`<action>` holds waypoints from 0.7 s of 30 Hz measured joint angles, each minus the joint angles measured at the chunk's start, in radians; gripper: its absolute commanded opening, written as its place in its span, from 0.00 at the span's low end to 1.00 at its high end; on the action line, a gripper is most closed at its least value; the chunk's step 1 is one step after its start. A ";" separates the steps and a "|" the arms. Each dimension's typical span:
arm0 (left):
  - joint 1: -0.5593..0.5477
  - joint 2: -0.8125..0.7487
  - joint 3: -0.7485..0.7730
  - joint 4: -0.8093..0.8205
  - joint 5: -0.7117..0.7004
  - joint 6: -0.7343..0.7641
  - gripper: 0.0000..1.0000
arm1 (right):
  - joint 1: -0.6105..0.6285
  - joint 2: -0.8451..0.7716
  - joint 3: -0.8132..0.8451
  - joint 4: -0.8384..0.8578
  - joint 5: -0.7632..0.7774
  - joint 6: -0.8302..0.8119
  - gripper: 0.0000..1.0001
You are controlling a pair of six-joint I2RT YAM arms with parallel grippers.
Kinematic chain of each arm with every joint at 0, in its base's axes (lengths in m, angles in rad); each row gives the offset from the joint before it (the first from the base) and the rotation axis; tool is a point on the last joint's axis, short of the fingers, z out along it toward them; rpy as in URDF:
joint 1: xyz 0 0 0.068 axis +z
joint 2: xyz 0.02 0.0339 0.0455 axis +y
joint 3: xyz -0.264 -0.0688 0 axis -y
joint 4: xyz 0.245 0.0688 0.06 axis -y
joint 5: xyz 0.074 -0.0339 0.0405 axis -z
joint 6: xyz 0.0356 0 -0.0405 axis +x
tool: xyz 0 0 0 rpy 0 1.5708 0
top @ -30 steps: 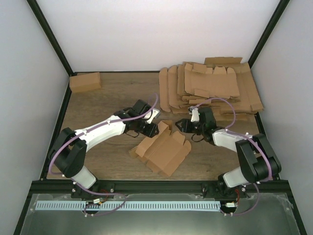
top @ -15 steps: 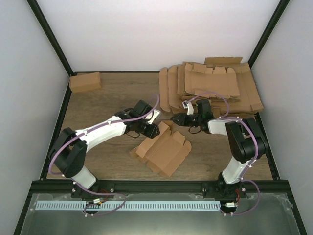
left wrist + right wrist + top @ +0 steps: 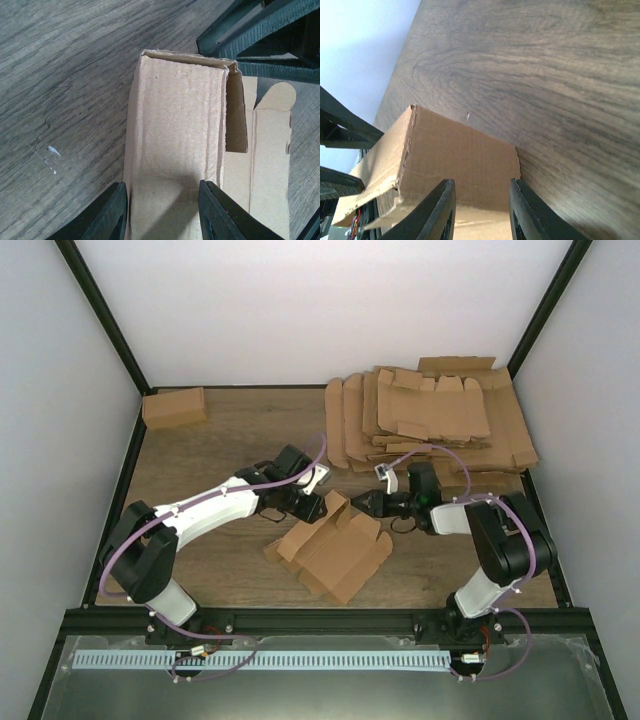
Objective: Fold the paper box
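meanwhile both arms' fingers (image 3: 117,212) (image 3: 442,207) are at the same raised side of the paper box (image 3: 335,545).

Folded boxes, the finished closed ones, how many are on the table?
1. A closed box sits at the far left corner. The box between the arms is only partly folded, and the stack at far right is flat blanks, which might hide something.

left arm (image 3: 215,510): white shell links, black joints, lilac cable looping along it | right arm (image 3: 500,550): same white and black build, lilac cable arching over its wrist | bases: black, bolted to a black rail | fingers (image 3: 220,212): black, smooth curved edges, ribbed pads on those of the far gripper
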 measured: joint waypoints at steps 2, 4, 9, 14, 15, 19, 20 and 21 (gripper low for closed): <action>-0.001 0.000 0.000 0.000 0.003 0.001 0.41 | 0.002 -0.013 -0.024 0.017 0.006 0.002 0.32; -0.002 0.000 0.000 0.000 0.004 0.003 0.41 | 0.002 -0.031 -0.048 0.030 0.013 0.003 0.35; -0.003 0.000 0.000 0.000 0.013 0.006 0.41 | 0.003 -0.087 -0.098 0.070 0.032 0.002 0.44; -0.003 0.000 0.000 0.000 0.018 0.011 0.41 | 0.003 -0.117 -0.150 0.166 0.027 -0.002 0.47; -0.003 0.000 0.000 0.000 0.018 0.013 0.41 | 0.003 -0.115 -0.151 0.175 0.024 -0.003 0.48; -0.004 0.000 0.000 0.000 0.018 0.018 0.41 | 0.003 -0.109 -0.151 0.214 0.022 -0.018 0.49; -0.005 0.000 0.000 0.000 0.018 0.018 0.41 | 0.003 -0.108 -0.151 0.217 0.025 -0.028 0.49; -0.005 0.000 0.000 0.000 0.019 0.019 0.41 | 0.003 -0.108 -0.151 0.217 0.030 -0.037 0.50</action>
